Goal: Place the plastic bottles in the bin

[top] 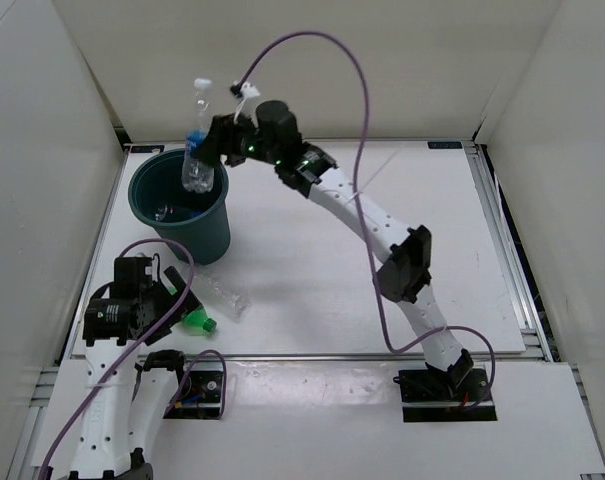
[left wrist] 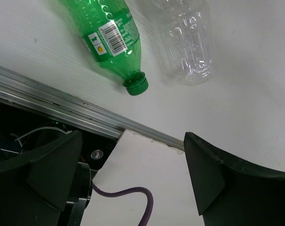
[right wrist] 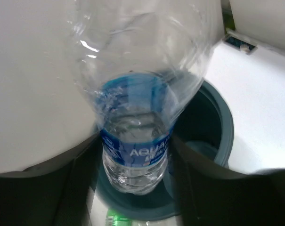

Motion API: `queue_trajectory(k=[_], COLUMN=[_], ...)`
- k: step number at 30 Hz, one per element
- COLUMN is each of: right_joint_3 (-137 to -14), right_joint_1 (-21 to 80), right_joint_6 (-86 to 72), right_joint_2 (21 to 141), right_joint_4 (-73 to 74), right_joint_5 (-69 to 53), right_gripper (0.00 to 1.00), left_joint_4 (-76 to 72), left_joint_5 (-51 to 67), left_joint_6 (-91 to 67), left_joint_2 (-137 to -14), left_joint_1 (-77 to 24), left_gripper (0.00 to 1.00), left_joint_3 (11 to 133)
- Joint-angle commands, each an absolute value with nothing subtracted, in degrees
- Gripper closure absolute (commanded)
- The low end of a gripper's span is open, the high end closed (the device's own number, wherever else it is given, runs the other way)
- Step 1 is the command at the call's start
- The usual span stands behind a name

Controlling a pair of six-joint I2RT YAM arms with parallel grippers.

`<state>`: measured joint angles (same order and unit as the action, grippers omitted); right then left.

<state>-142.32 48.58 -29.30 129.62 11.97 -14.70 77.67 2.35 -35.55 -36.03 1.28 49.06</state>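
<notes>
Over our white, walled table (top: 382,300), the right gripper (top: 210,146) is letting go of a water bottle (top: 196,165) above the bin (top: 220,218); the left gripper (left wrist: 133,162) is gaping empty.

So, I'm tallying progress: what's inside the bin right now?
A clear shape lies on the bin floor, likely a bottle. The bottle above it and the bin's wall hide the rest.

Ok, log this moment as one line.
right gripper: releasing blue-label bottle upright over bin | left gripper: open, empty | on table: green bottle, clear bottle, both lying down
</notes>
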Motion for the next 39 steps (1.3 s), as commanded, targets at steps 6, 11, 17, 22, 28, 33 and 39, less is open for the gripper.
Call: queue_trajectory(k=[6,11,17,22,28,33,39], right_joint_3=[-135.2,-123.9,-122.3,-122.3,-117.8,-119.0,-118.8], right_joint_1=[51.8,52.3,55.9,55.9,55.9,55.9,55.2], right_joint_6=[-14.3,-21.1,-18.8,-17.7,-17.1,-17.1,-16.6], right_joint_2=[119.9,105.8,100.5,97.0,92.9,92.9,92.3], right_joint_4=[17.2,21.3,30.4,35.6,37.9,41.8,43.6], right_joint_5=[1.0,1.2,0.5,0.5,-1.4,-2.9,-2.9], right_gripper=[0.00,0.00,0.00,0.00,0.00,0.00,0.00], left_joint_4=[81.4,76.2,74.4,70.2,66.0,61.1,61.9], left_joint_5=[2.2,4.1,-0.3,-2.5,-7.7,-7.7,-5.1], left_joint_6=[-37.3,-42.7,-51.8,-59.2,-61.4,-63.3,-65.0], left_joint_2=[-36.1,-40.9,-48.2,-51.2,-58.4,-60.9,-58.3], left_joint_1=[-0.1,-0.1,-0.1,-0.1,-0.1,-0.1,-0.1], left_gripper=[0.01,0.01,0.01,0.01,0.01,0.06,0.42], left_joint_3=[49.7,49.8,46.1,42.8,41.6,38.5,35.5])
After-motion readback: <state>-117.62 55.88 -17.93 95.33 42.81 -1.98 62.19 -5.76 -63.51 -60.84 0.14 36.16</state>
